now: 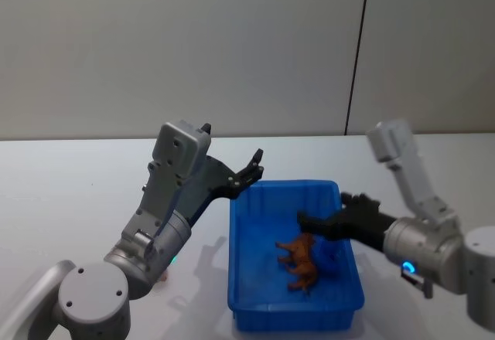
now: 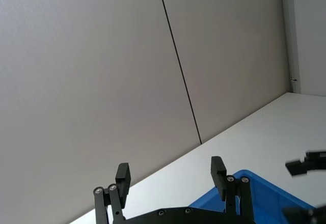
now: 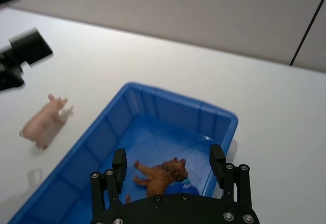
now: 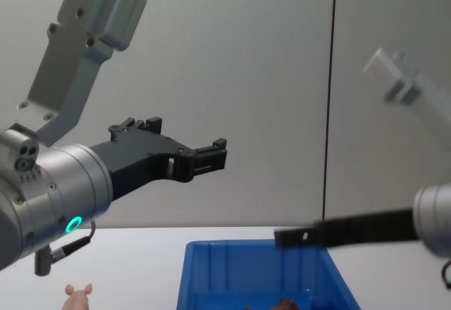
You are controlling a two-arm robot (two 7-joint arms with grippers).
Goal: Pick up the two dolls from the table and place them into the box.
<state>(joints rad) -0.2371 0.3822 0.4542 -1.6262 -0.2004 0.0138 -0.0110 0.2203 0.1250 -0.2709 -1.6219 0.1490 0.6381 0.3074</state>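
With the brown doll (image 1: 300,261) lying in the box (image 1: 294,318) and the right gripper (image 3: 168,155) open and empty above it, the left gripper (image 2: 170,169), open and high by the box's far-left corner, should descend left of the box and pinch the pig (image 3: 45,123) across its body.

The chest view's bottom edge crops the pig (image 4: 79,297).

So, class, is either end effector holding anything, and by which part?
Nothing held: left end effector and right end effector are open; brown doll lies in the box.
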